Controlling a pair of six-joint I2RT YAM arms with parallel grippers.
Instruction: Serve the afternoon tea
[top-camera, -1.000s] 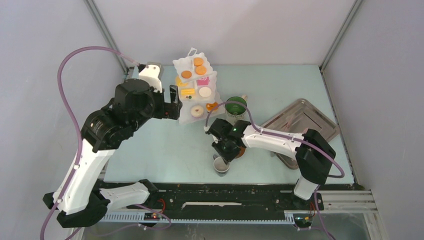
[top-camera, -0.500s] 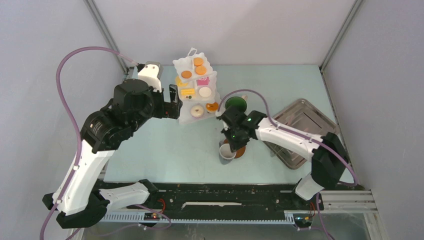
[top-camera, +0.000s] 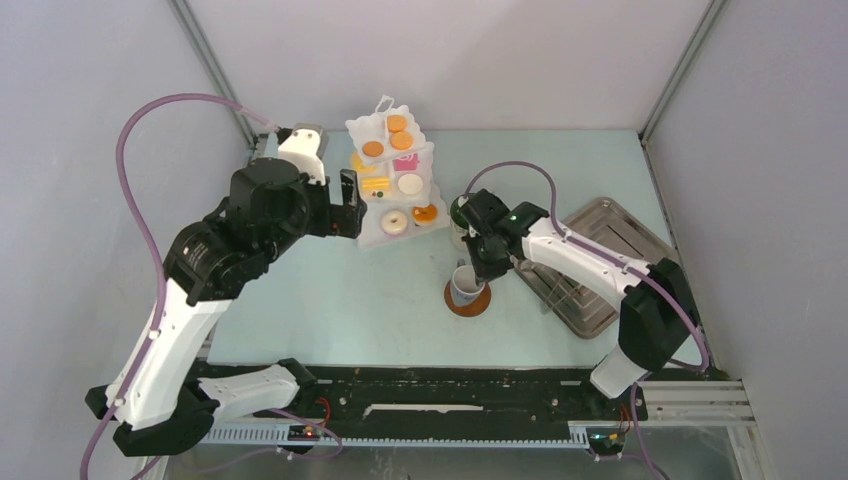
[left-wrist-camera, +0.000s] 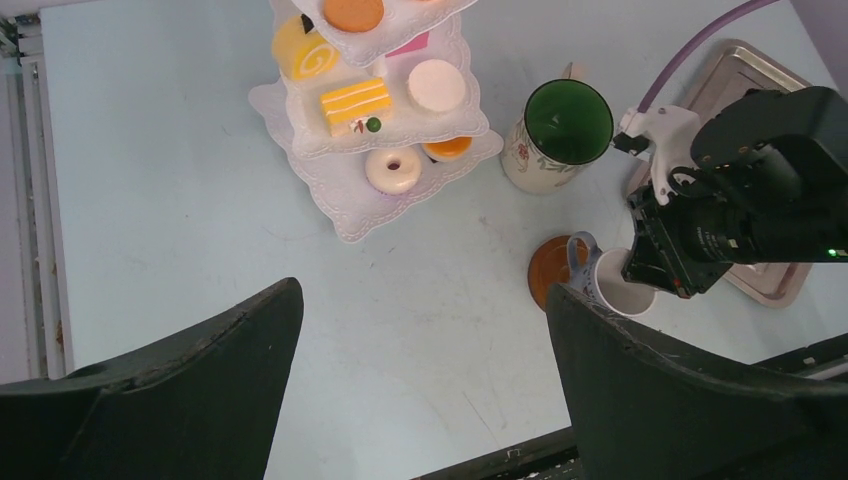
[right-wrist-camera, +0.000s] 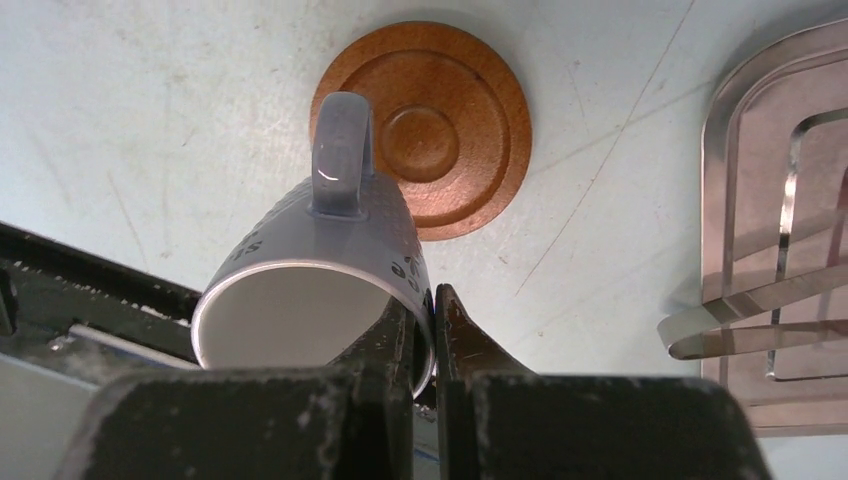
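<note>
The white cup (right-wrist-camera: 310, 290) with a bluish handle hangs tilted, its rim pinched by my right gripper (right-wrist-camera: 432, 320), one finger inside and one outside. It is over the near part of the brown saucer (top-camera: 468, 303); I cannot tell if they touch. The saucer (right-wrist-camera: 430, 130) lies bare on the table. The white three-tier stand (top-camera: 395, 180) holds orange rounds, a yellow wedge, a pink cake and a white doughnut (left-wrist-camera: 392, 170). The green-lined mug (left-wrist-camera: 565, 125) stands just behind the saucer. My left gripper (left-wrist-camera: 425, 290) is open and empty, held high left of the stand.
A grey metal tray (top-camera: 610, 235) lies right of the saucer, with thin tongs (right-wrist-camera: 760, 310) on it. The right arm reaches over the tray's left corner. The black base rail runs along the near table edge (top-camera: 450, 385).
My right gripper shut on the cup's rim near the front edge, then carried it back and to the right, over the saucer. The left arm has not moved.
</note>
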